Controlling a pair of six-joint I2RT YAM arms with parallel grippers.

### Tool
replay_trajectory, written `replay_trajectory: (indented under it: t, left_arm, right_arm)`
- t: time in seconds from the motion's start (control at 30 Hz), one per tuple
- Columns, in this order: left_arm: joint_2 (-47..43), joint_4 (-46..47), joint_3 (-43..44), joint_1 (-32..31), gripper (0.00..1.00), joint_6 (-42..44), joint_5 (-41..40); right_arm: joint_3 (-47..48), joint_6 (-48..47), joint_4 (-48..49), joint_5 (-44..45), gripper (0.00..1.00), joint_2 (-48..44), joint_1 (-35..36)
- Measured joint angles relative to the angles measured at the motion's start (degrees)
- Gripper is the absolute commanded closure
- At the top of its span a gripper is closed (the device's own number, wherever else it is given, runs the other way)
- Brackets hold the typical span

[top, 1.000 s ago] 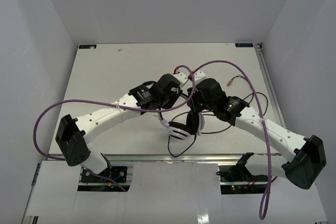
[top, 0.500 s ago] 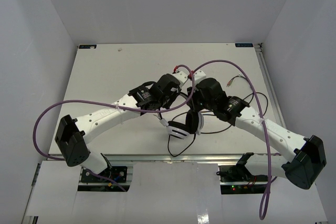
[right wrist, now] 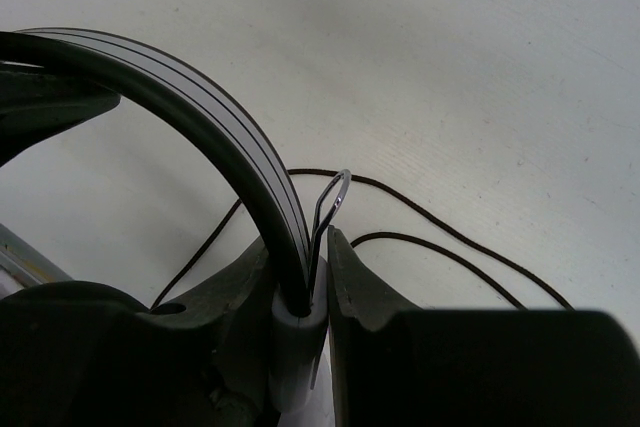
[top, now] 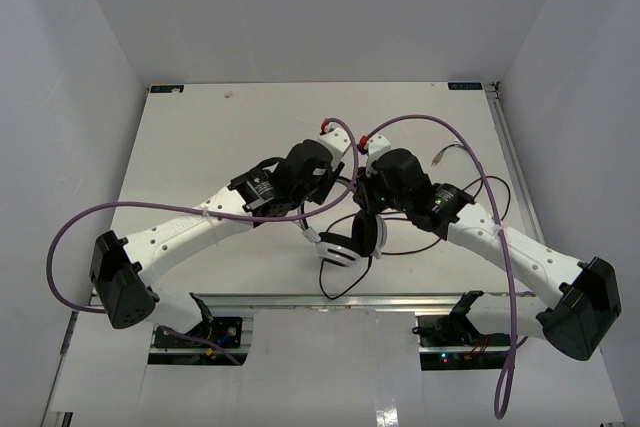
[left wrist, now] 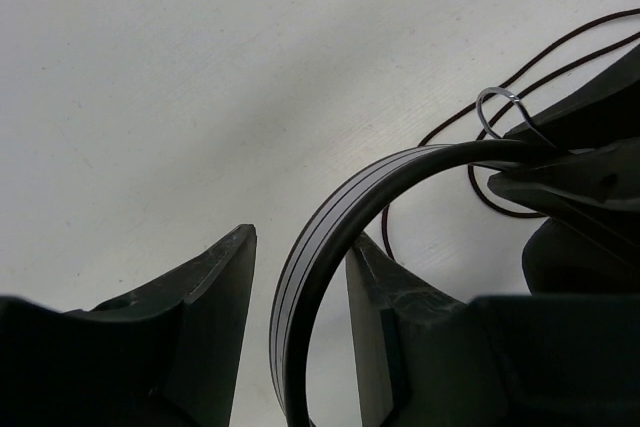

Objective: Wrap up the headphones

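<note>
The headphones (top: 343, 244) hang above the table near its middle, ear cups down and the headband arching up. My right gripper (top: 366, 205) is shut on the headband's end, beside a thin metal wire loop (right wrist: 335, 197); the band (right wrist: 200, 107) curves away to the left of my right gripper (right wrist: 300, 267). My left gripper (top: 335, 185) is open, its jaws either side of the headband (left wrist: 330, 237). The band lies close to the right finger (left wrist: 385, 297), with a gap to the left finger (left wrist: 215, 307). The thin black cord (top: 492, 187) trails over the table to the right, and a loop (top: 340, 292) hangs below the cups.
Thick purple arm cables (top: 440, 122) arc over both arms. The table's near edge has a metal rail (top: 300, 300). White walls close in the left, back and right sides. Cord strands (right wrist: 440, 237) lie on the table under the right gripper.
My left arm has swung its elbow out to the left, and its gripper has shifted slightly up and left along the headband. The right gripper and headphones have barely moved.
</note>
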Motion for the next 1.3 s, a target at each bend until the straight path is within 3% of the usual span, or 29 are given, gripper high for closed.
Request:
replay_trajectory:
  t: [0.23,0.57,0.73,0.8,0.97,1.07,1.23,1.3]
  left_arm:
    - [-0.4,0.7,-0.4,-0.2,0.59,0.3,0.4]
    - [-0.1,0.3,-0.6,-0.2,0.52,0.4,1.1]
    - [0.1,-0.3,-0.6,-0.2,0.54,0.5,1.2]
    - [0.2,-0.3,-0.6,-0.2,0.59,0.6,1.4]
    - [0.9,-0.8,-0.6,-0.5,0.9,1.0,2.4]
    - [0.9,-2.6,-0.7,-0.8,1.0,2.2,4.2]
    - [1.0,-3.4,-0.7,-0.9,1.0,2.1,5.0]
    - [1.0,-3.6,-0.7,-0.9,1.0,1.4,4.6]
  right_arm:
    - [0.0,0.2,0.2,-0.4,0.92,0.7,0.0]
    - [0.0,0.2,-0.4,-0.5,0.92,0.7,0.0]
    - [0.0,0.0,-0.8,-0.5,0.92,0.7,0.0]
    - [0.0,0.0,-0.9,-0.5,0.92,0.7,0.0]
    - [0.0,-0.2,-1.2,-0.4,0.92,0.8,0.0]
    - [0.2,-1.1,-1.3,-0.1,0.91,0.8,-0.1]
    - [0.3,-1.5,-1.8,-0.2,0.45,0.9,-0.1]
    - [0.8,-1.4,-1.9,0.0,0.32,0.9,-0.1]
